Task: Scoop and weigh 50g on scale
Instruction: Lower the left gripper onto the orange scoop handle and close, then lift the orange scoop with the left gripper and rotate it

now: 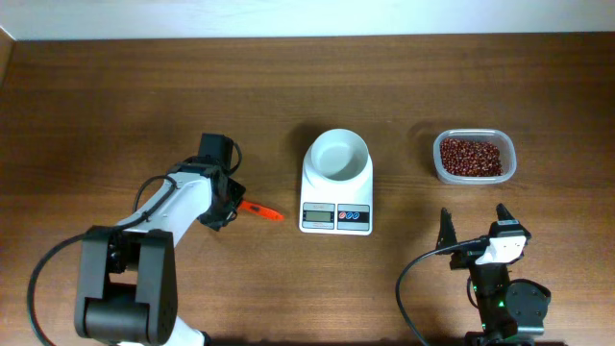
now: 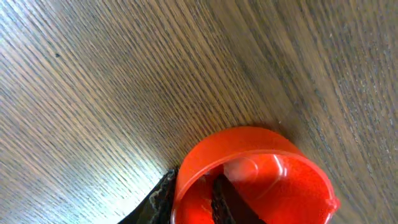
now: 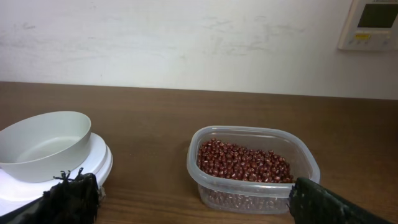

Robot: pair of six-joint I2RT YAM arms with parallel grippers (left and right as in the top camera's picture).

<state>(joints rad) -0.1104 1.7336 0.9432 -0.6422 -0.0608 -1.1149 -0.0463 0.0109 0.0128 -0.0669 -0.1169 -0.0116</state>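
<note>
An orange scoop (image 1: 261, 210) lies on the wooden table left of the scale (image 1: 335, 217), its handle pointing right. My left gripper (image 1: 229, 200) is down on its cup end. The left wrist view shows the scoop's round cup (image 2: 261, 174) with one dark finger (image 2: 163, 194) outside the wall and the other inside, not yet closed on it. The white scale carries an empty white bowl (image 1: 336, 154) (image 3: 43, 143). My right gripper (image 1: 473, 213) stands open near the front edge, facing the clear tub of red-brown beans (image 1: 473, 157) (image 3: 249, 165), with nothing between its fingers.
A white wall (image 3: 186, 43) runs behind the table's far edge, with a small control panel (image 3: 373, 22) mounted at the upper right. The left arm's base (image 1: 125, 288) and the right arm's base (image 1: 504, 308) stand at the front edge with black cables.
</note>
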